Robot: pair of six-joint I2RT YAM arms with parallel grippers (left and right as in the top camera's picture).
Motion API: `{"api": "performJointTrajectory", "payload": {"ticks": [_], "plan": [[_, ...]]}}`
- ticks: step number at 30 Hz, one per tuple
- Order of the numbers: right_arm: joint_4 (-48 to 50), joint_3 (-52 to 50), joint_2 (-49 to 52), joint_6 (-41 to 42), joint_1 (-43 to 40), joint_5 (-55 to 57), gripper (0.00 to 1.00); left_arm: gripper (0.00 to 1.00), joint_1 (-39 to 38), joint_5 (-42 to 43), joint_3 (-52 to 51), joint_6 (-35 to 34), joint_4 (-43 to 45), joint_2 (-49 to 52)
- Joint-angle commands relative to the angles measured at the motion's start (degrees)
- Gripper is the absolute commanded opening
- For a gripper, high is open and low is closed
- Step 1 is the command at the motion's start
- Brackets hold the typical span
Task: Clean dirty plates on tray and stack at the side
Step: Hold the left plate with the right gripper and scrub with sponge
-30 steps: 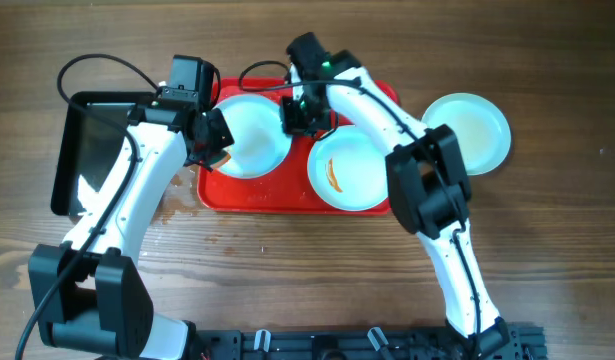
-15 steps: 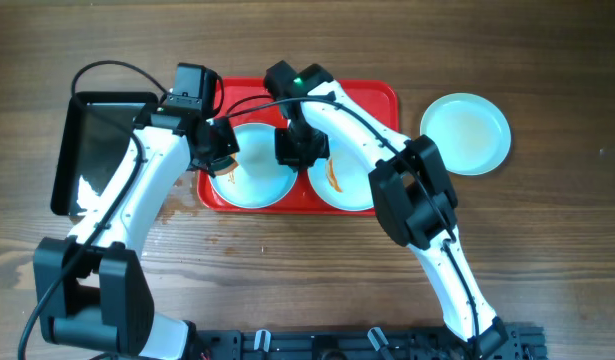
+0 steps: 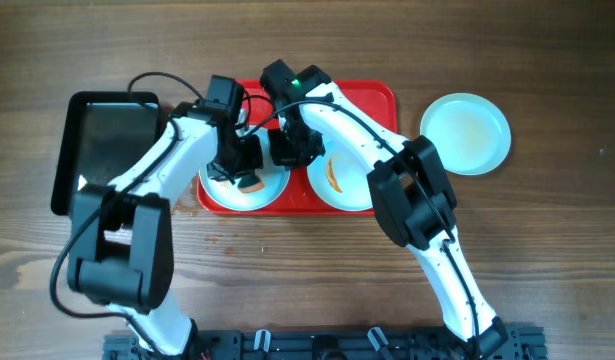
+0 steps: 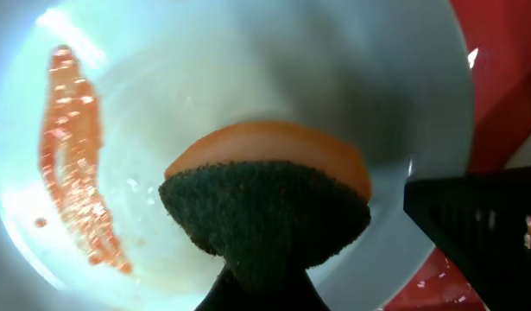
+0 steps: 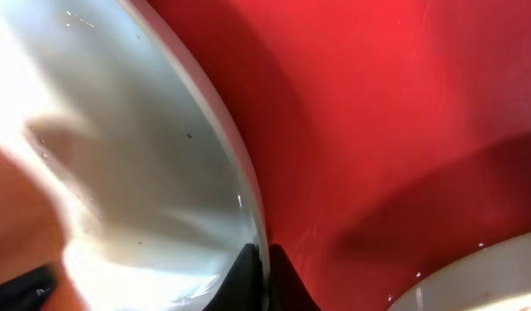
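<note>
The red tray (image 3: 372,100) holds two plates. My left gripper (image 3: 245,165) is shut on an orange sponge with a dark scouring face (image 4: 265,207) and presses it onto the left plate (image 3: 225,195), which carries an orange sauce smear (image 4: 75,164). My right gripper (image 3: 285,150) is shut on that plate's right rim (image 5: 239,173), one finger on each side of it (image 5: 265,268). The second plate (image 3: 352,185), with an orange smear, lies on the tray's right half. A third plate (image 3: 467,133) sits on the table to the right of the tray.
A glossy black tray (image 3: 97,140) lies to the left of the red tray. The wooden table (image 3: 547,250) surrounds both. A wet patch marks the wood at the red tray's front left corner (image 3: 177,205). My two arms crowd together above the left plate.
My left gripper has moved right, from the left plate's edge onto its middle, with the sponge. The left plate slid to the tray's front edge a second ago. My right gripper stays on its rim.
</note>
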Motion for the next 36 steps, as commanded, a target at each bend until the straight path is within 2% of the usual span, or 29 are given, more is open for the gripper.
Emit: {"api": "performJointTrajectory", "payload": {"ticks": [1, 4, 6, 8, 11, 16, 18, 22, 27, 31, 36], "plan": [[-0.44, -0.7, 0.7, -2.82, 0.33, -1.36, 0.04, 0.04, -0.55, 1.55, -0.66, 0.68, 2.71, 3.56], [-0.37, -0.7, 0.7, -2.69, 0.13, -1.36, 0.04, 0.04, -0.55, 0.37, -0.66, 0.63, 4.7, 5.38], [-0.39, -0.7, 0.7, -2.67, 0.13, -1.33, 0.04, 0.04, -0.55, -4.11, -0.7, 0.39, 4.2, 6.4], [-0.33, -0.7, 0.7, -2.67, 0.13, -0.94, 0.04, 0.04, -0.55, -9.94, -0.7, 0.37, 3.37, 7.41], [-0.35, -0.7, 0.7, -2.69, 0.13, -0.94, 0.04, 0.04, -0.52, -23.32, -0.81, -4.96, 1.46, 8.0], [-0.24, -0.7, 0.7, -2.69, 0.13, -0.94, 0.04, 0.04, -0.5, -33.16, -1.88, -5.57, 3.48, 8.04], [-0.22, -0.7, 0.7, -2.67, 0.13, -0.96, 0.04, 0.04, -0.5, -38.14, -1.79, -8.63, 4.42, 7.93], [1.01, -0.7, 0.7, -1.2, 0.13, -0.96, 0.04, 0.04, -1.77, -28.76, 1.4, -8.63, 0.85, 5.55], [1.11, -0.7, 0.7, -1.16, 0.13, -0.96, 0.04, 0.04, -3.93, -6.71, 3.58, -8.61, 0.83, -2.32], [1.05, -0.7, 0.7, -0.74, 0.13, -0.96, 0.04, 0.04, -3.93, -5.51, 2.62, -8.63, 2.12, 0.0], [1.05, -0.7, 0.7, -0.81, 0.13, -0.94, 0.04, 0.04, -3.91, -6.16, 2.58, -8.33, 4.35, 8.35]]}}
